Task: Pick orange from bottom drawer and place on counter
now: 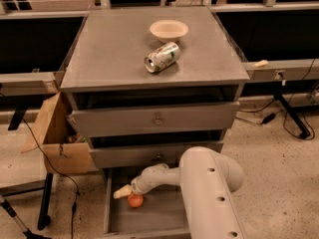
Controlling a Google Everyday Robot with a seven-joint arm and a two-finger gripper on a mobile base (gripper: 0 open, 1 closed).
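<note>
The orange [135, 200] lies on the floor of the open bottom drawer [159, 218], near its back left. My gripper [122, 192] reaches down into the drawer; its pale tip is just up and left of the orange, touching or nearly touching it. My thick white arm [209, 193] covers the right part of the drawer. The counter [109, 54] is the grey cabinet top above.
On the counter lie a silver-green drink can [161, 57] on its side and a cream bowl [168, 30] behind it. The two upper drawers [154, 118] stand slightly out. A cardboard box [57, 138] sits left of the cabinet; cables run on the floor at right.
</note>
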